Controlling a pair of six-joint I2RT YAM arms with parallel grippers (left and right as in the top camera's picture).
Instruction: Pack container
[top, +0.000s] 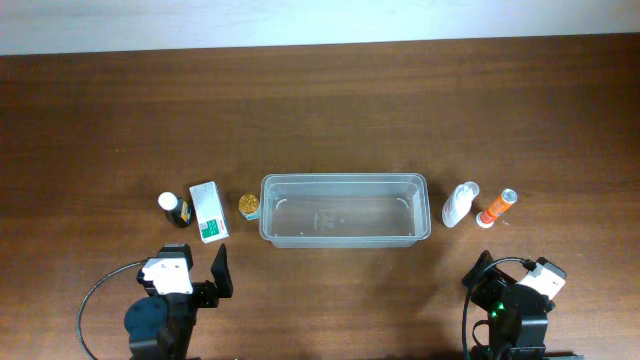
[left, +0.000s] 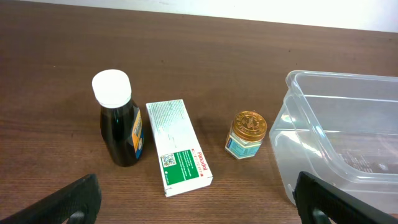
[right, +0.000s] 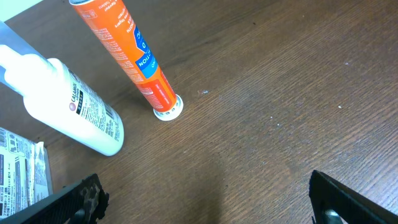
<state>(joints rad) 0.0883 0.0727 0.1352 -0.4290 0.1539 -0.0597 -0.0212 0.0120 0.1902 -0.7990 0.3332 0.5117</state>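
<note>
The clear plastic container (top: 345, 179) lies lengthwise at the table's middle and is empty; its left end shows in the left wrist view (left: 297, 86). Left of it are a small gold-lidded jar (top: 248, 206) (left: 246, 134), a white-and-green box (top: 208, 211) (left: 178, 147) and a dark bottle with a white cap (top: 174, 208) (left: 120, 127). Right of it are a white bottle (top: 461, 204) (right: 68, 102) and an orange tube (top: 497, 208) (right: 130, 53). My left gripper (top: 197, 263) (left: 199, 208) is open and empty in front of the box. My right gripper (top: 510, 268) (right: 208, 205) is open and empty in front of the tube.
The dark wooden table (top: 320, 110) stretches back to a pale wall edge. A printed label or packet (right: 22, 168) shows at the left edge of the right wrist view. A black cable (top: 95, 295) loops beside the left arm's base.
</note>
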